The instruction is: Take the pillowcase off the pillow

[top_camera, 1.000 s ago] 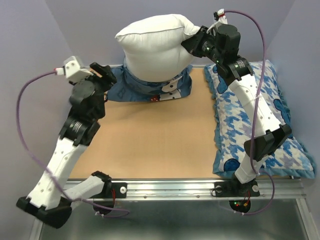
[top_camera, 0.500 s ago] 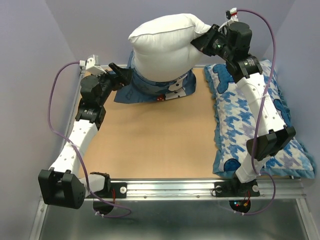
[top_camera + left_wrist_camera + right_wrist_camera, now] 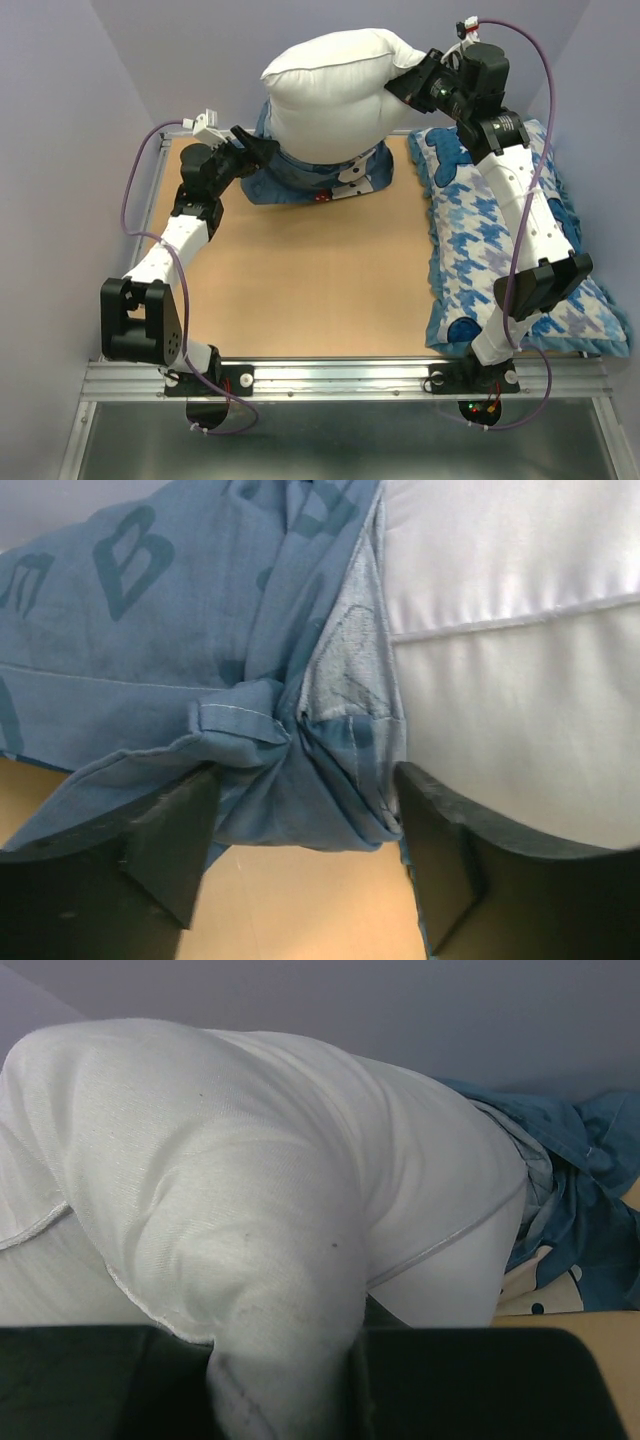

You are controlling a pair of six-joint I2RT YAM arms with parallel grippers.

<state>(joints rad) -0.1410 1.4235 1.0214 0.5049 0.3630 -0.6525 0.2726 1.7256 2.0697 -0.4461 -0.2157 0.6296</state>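
The plump white pillow [image 3: 330, 90] is held up at the back of the table, its lower part still inside the dark blue pillowcase [image 3: 320, 178] bunched on the tabletop. My right gripper [image 3: 405, 80] is shut on the pillow's upper right corner, which fills the right wrist view [image 3: 280, 1260]. My left gripper [image 3: 262, 150] is open at the pillowcase's left edge. In the left wrist view the bunched blue fabric [image 3: 290, 770] lies between its spread fingers [image 3: 170, 840], with the white pillow [image 3: 510, 660] to the right.
A blue-and-white houndstooth pillow [image 3: 500, 240] with blue bear shapes lies along the table's right side, under my right arm. The wooden tabletop [image 3: 310, 280] stretches in front. Purple-grey walls close the back and sides. A metal rail [image 3: 350, 375] runs along the near edge.
My left arm has swung forward and right, bringing its gripper to the pillowcase's left edge. My right gripper has moved the pillow slightly to the right.
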